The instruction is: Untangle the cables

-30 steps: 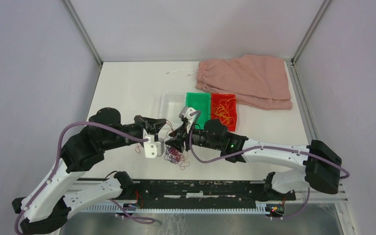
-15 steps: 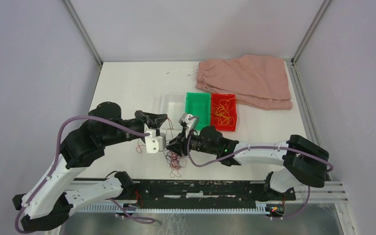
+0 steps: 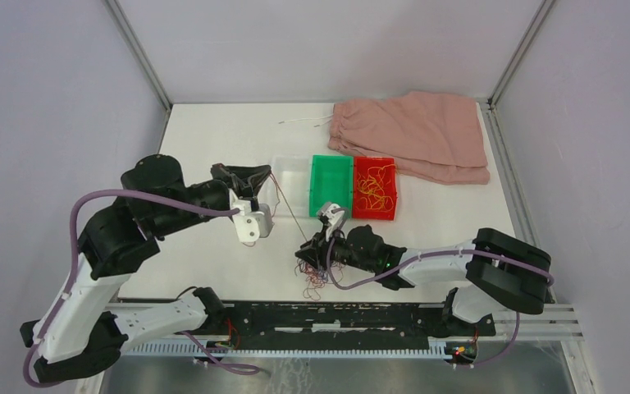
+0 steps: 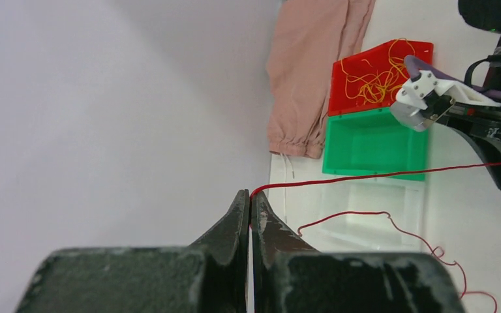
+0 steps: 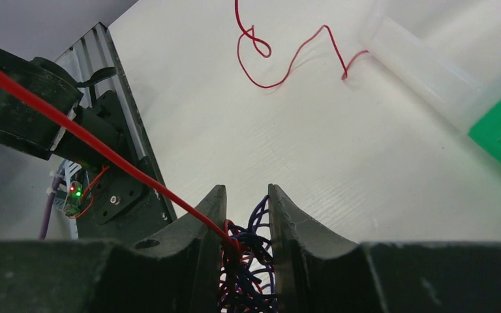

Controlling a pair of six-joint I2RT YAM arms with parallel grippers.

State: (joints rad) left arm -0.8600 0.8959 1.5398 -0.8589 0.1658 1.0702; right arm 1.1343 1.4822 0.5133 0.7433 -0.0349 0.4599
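A clump of red and dark purple cables (image 3: 313, 277) lies near the table's front edge. My right gripper (image 3: 305, 248) is shut on it; in the right wrist view the clump (image 5: 251, 261) fills the gap between the fingers (image 5: 212, 218). My left gripper (image 3: 267, 174) is raised at the back left and shut on one red cable (image 3: 289, 209). This cable runs taut down to the clump. In the left wrist view the jaws (image 4: 250, 199) pinch the red cable (image 4: 391, 175) partway along. A loose red strand (image 5: 287, 65) lies on the table.
A clear tray (image 3: 289, 172), a green bin (image 3: 330, 182) and a red bin (image 3: 375, 187) holding yellow-orange cables stand in a row mid-table. A pink cloth (image 3: 414, 135) with a white drawstring (image 3: 303, 121) lies at the back right.
My left gripper has moved back and to the left, drawing the red cable taut. My right gripper has moved toward the near edge with the clump.
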